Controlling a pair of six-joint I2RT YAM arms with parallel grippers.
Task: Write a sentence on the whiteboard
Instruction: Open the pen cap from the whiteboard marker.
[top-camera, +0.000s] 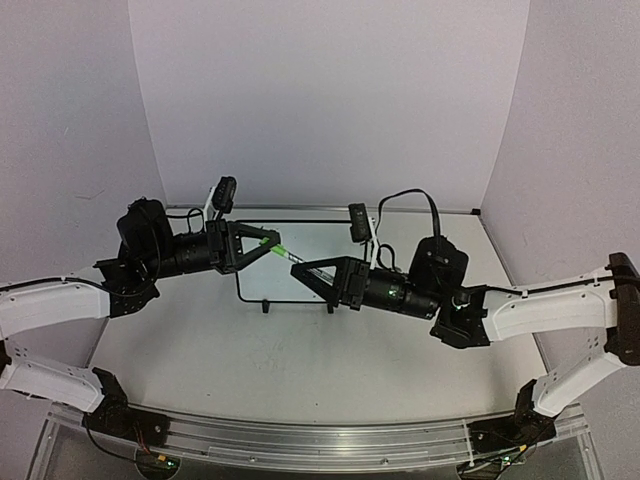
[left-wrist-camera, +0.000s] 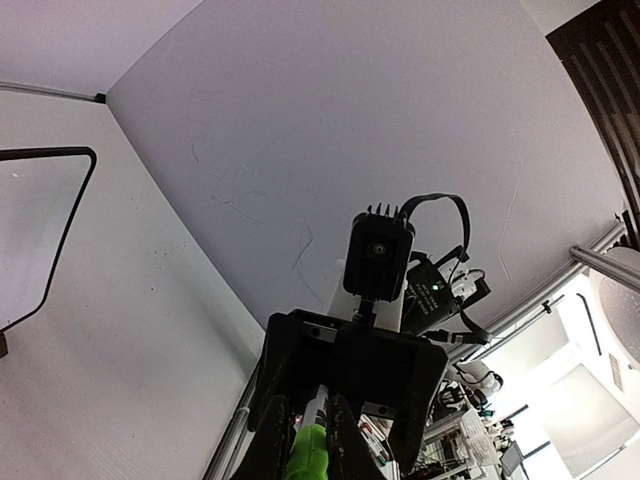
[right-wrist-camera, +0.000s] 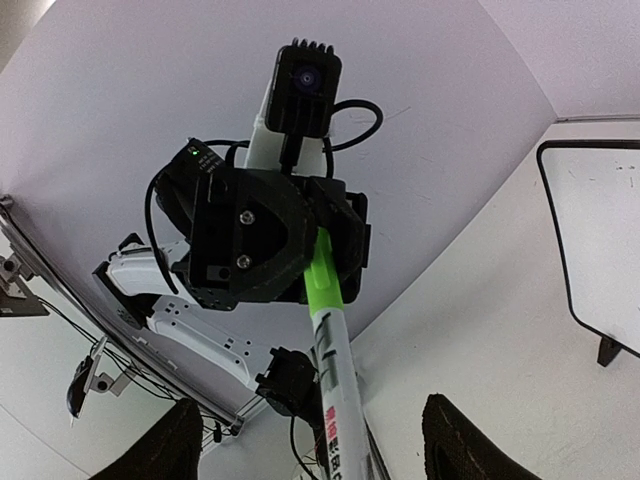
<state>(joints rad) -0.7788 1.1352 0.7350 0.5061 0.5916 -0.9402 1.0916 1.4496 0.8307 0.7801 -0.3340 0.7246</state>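
The left end effector holds one marker (top-camera: 290, 256) in front of the whiteboard (top-camera: 345, 240).

The white-barrelled marker with a green cap (right-wrist-camera: 334, 350) carries red and black print, too blurred to read. No other text is legible.

At mid-frame, the left tool (top-camera: 262, 243) and right tool (top-camera: 312, 272) meet in front of the whiteboard (top-camera: 330, 240) standing on the surface (top-camera: 300, 370), only the left closed on one marker (top-camera: 288, 255) with a green cap.
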